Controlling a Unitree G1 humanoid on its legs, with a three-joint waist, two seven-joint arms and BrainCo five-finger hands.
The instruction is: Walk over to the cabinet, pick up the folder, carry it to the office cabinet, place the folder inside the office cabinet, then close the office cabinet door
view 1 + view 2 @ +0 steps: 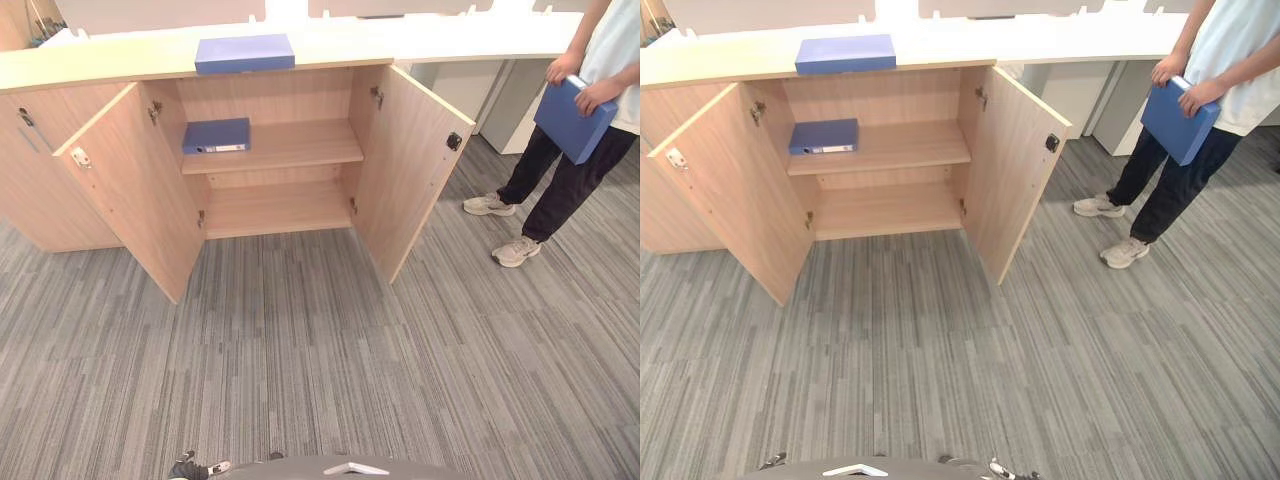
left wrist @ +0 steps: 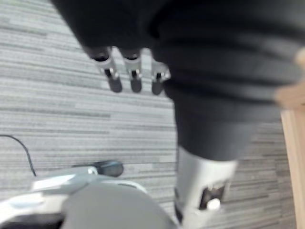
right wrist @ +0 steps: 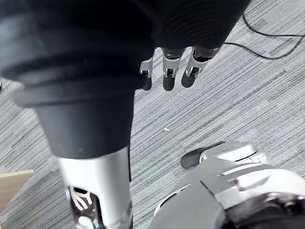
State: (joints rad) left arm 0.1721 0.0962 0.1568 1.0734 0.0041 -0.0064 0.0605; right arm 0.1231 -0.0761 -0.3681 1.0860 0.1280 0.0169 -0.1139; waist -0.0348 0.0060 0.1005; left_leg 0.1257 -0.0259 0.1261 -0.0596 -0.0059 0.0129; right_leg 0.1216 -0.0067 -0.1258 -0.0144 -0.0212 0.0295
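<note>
1. We see a wooden cabinet [image 1: 300, 145] across the floor from us. Its left door [image 1: 135, 190] and its right door [image 1: 405, 160] both stand wide open.
2. A blue top folder [image 1: 245, 53] lies flat on the cabinet's top, over the left part of the open middle.
3. A blue shelf folder [image 1: 216, 136] lies flat on the upper shelf inside, at the left end.
4. A person [image 1: 570, 170] stands to the right of the cabinet, near the right door. The person holds a third folder [image 1: 572, 120], blue too, with both hands.
5. Our left hand [image 2: 135, 71] hangs over the grey striped carpet [image 1: 320, 350]. Its fingers are straight and loose, and there is nothing in them.
6. Our right hand [image 3: 170, 67] hangs over the carpet too. Its fingers are also loose, with nothing in them.
7. Both of our hands are well apart from the cabinet and from every folder.
</note>
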